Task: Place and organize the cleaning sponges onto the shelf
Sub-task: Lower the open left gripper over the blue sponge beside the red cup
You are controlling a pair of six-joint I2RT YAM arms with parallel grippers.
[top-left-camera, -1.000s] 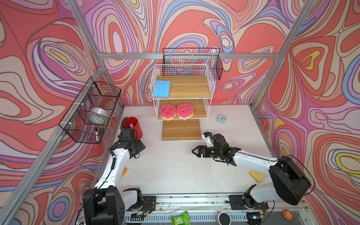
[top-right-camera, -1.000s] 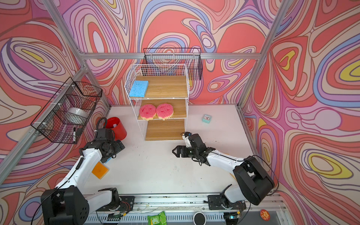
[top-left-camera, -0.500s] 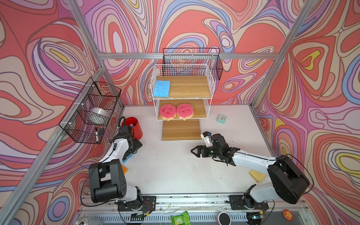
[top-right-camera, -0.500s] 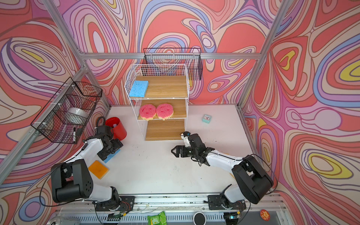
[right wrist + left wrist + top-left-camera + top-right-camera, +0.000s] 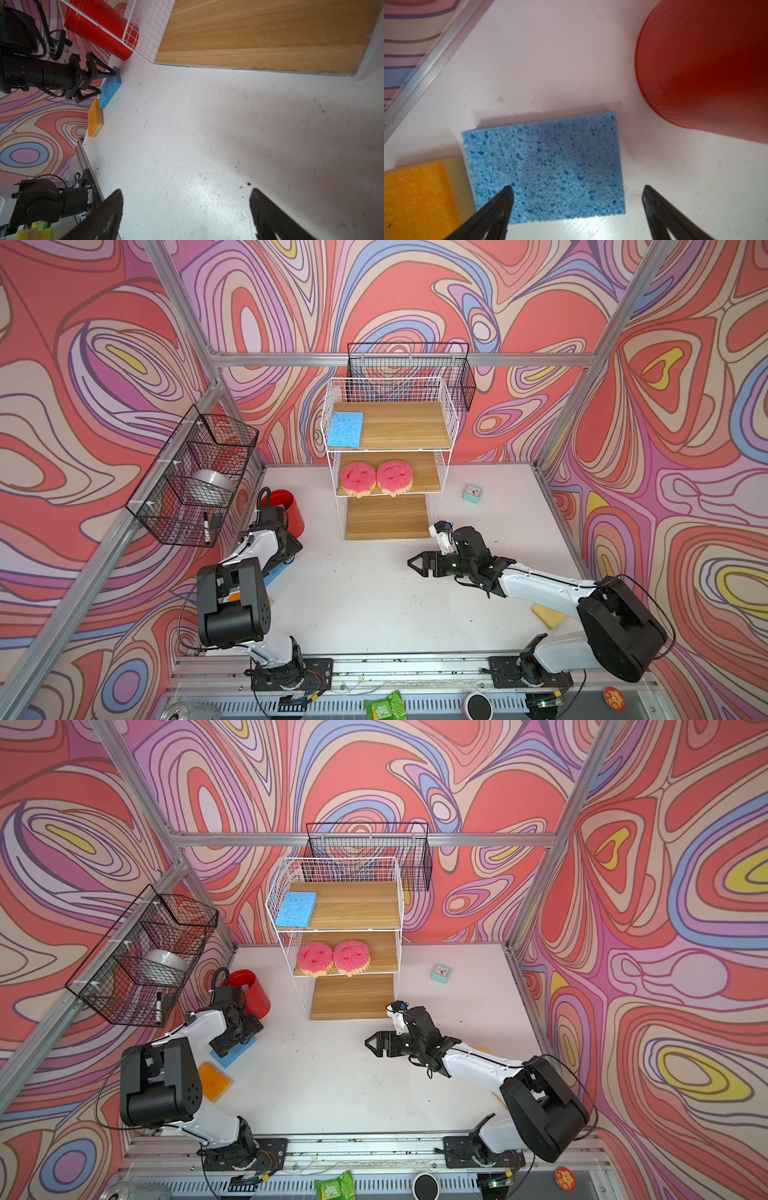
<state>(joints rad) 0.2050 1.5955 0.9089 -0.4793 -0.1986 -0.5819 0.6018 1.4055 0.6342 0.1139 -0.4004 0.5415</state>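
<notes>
The white wire shelf holds a blue sponge on its top board and two pink smiley sponges on the middle board. A second blue sponge lies flat on the table by the left wall, beside an orange sponge. My left gripper hovers open just over the near edge of this blue sponge, touching nothing. Over bare table in front of the shelf, my right gripper is open and empty. A yellow sponge lies partly under the right arm.
A red cup stands close behind the left gripper. A mint clock sits right of the shelf. Black wire baskets hang on the left wall and the back wall. A green packet lies beyond the front rail.
The left arm has folded back and brought its gripper down over the blue sponge on the table. The right gripper stayed about where it was. Both stayed open.
</notes>
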